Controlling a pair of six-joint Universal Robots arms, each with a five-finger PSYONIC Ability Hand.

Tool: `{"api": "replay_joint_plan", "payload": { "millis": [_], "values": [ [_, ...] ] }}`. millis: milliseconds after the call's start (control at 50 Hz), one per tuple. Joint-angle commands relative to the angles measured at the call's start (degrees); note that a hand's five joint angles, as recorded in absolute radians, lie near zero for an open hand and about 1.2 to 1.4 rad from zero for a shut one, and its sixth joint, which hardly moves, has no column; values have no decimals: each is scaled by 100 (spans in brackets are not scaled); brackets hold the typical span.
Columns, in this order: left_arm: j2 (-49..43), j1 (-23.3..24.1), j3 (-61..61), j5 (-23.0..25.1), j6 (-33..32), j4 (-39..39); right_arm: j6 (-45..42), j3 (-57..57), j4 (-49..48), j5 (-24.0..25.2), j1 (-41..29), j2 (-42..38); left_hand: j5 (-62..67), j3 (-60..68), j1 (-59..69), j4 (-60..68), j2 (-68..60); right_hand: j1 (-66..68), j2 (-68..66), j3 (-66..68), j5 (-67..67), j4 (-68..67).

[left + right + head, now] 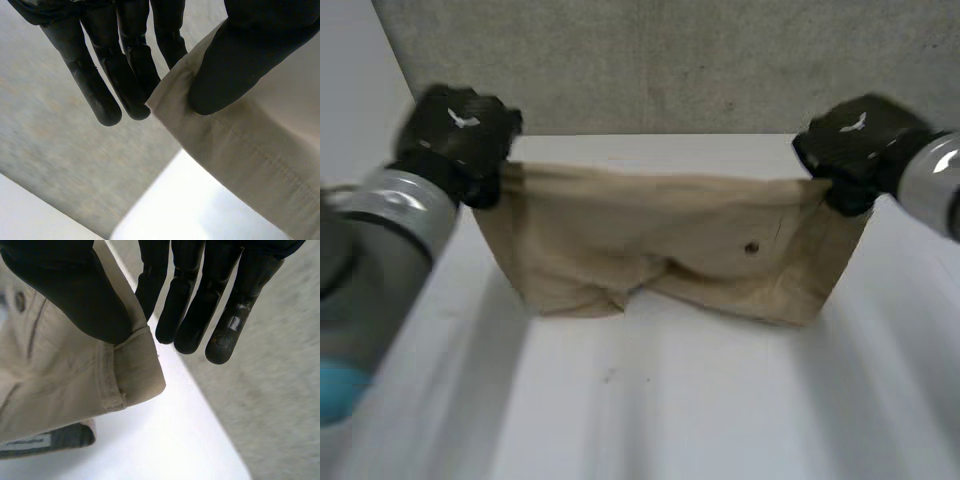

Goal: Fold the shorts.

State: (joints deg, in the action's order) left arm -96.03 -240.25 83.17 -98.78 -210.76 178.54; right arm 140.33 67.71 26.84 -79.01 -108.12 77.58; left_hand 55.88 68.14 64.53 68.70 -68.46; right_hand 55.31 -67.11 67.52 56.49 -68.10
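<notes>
Beige shorts [670, 255] hang stretched between my two hands above the white table [650, 400], their lower edge hanging free above it. My left hand [455, 135] pinches the shorts' upper left corner [172, 95] between thumb [235, 65] and straight fingers [125, 75]. At the upper right corner, my right hand [855, 150] pinches the waistband end [140, 365] between its thumb [75, 290] and fingers [200, 300]. A small dark button [751, 247] shows on the front of the cloth.
A grey wall [670, 60] stands just behind the table's far edge. Bare white table lies in front of the shorts, toward me. A label [25, 442] shows inside the waistband.
</notes>
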Motion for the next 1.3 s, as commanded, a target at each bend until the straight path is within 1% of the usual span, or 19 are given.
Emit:
{"api": "replay_joint_plan", "payload": {
  "millis": [20, 140, 200, 220, 240, 300, 320, 340, 360, 420, 480, 600, 800, 900, 1040, 1100, 1180, 1240, 1300],
  "values": [
    [-1286, -119, -565, 7, -35, 383, 109, -862, 373, -52, -51, -1559, 1412, 1186, 1547, 1130, -1154, 2469, -1289, 1248, 1351, -1190],
    [-2305, -224, -1522, 7, -307, 1191, 591, -1952, 498, -219, -77, -2466, 1412, 1186, 1547, 1130, -1154, 2469, -1289, 1248, 1351, -1190],
    [-2657, -216, -2347, 16, -668, 1700, 917, -2971, 51, -448, -86, -2792, 1412, 1186, 1547, 1130, -1154, 2469, -1289, 1248, 1351, -1190],
    [-2719, -207, -2576, 16, -747, 1850, 987, -3261, -168, -509, -86, -2845, 1412, 1186, 1547, 1130, -1154, 2469, -1289, 1248, 1351, -1190],
    [-2780, -198, -2813, 25, -800, 2016, 1092, -3795, -684, -614, -95, -2932, 1412, 1186, 1547, 1130, -1154, 2469, -1289, 1248, 1351, -1190],
    [-2843, -233, -3649, 69, -906, 2824, 1233, -4396, -1600, -703, -156, -2933, 1412, 1186, 1547, 1130, -1154, 2469, -1289, 1248, 1351, -1190],
    [-2843, -233, -3790, 69, -888, 3053, 1312, -4598, -2282, -721, -217, -2872, 1412, 1186, 1547, 1130, -1154, 2469, -1289, 1248, 1351, -1190],
    [-2816, -242, -3939, 60, -888, 3482, 1357, -4617, -2645, -729, -235, -2811, 1412, 1186, 1547, 1130, -1154, 2469, -1289, 1248, 1351, -1190],
    [-2773, -207, -3940, 43, -871, 3869, 1453, -4548, -3354, -782, -261, -2619, 1412, 1186, 1547, 1130, -1154, 2469, -1289, 1248, 1351, -1190],
    [-2641, -172, -3888, 8, -827, 4197, 1515, -4276, -3800, -800, -288, -2301, 1412, 1186, 1547, 1130, -1154, 2469, -1289, 1248, 1351, -1190],
    [-2465, -189, -3581, -45, -581, 4075, 1506, -3801, -3704, -765, -279, -2063, 1412, 1186, 1547, 1130, -1154, 2469, -1289, 1248, 1351, -1190],
    [-2078, -251, -2616, -28, -36, 3645, 1506, -2826, -3046, -782, -332, -1940, 1412, 1186, 1547, 1130, -1154, 2469, -1289, 1248, 1351, -1190],
    [-1955, -312, -558, 191, -27, 3319, 1243, -877, -2061, -773, -402, -1737, 1412, 1186, 1547, 1130, -1154, 2469, -1289, 1248, 1351, -1190],
    [-2069, -277, 565, 508, -44, 3258, 1006, 224, -2060, -703, -411, -1825, 1412, 1186, 1547, 1130, -1154, 2469, -1289, 1248, 1351, -1190],
    [-1946, -260, 1473, 526, -27, 3047, 751, 1427, -2376, -580, -350, -1756, 1412, 1186, 1547, 1130, -1154, 2469, -1289, 1248, 1351, -1190],
    [-1561, -277, 1772, 517, -27, 2757, 619, 1710, -2350, -536, -341, -1580, 1412, 1186, 1547, 1130, -1154, 2469, -1289, 1248, 1351, -1190],
    [-911, -260, 2123, 526, 34, 2108, 268, 2307, -2140, -387, -323, -861, 1412, 1186, 1547, 1130, -1154, 2469, -1289, 1248, 1351, -1190],
    [-637, -251, 2238, 517, 61, 1791, 214, 2606, -1877, -221, -315, -623, 1412, 1186, 1547, 1130, -1154, 2469, -1289, 1248, 1351, -1190],
    [-216, -225, 2361, 526, 297, 1387, 241, 2826, -1753, -36, -227, -551, 1412, 1186, 1547, 1130, -1154, 2469, -1289, 1248, 1351, -1190]
  ]
}}
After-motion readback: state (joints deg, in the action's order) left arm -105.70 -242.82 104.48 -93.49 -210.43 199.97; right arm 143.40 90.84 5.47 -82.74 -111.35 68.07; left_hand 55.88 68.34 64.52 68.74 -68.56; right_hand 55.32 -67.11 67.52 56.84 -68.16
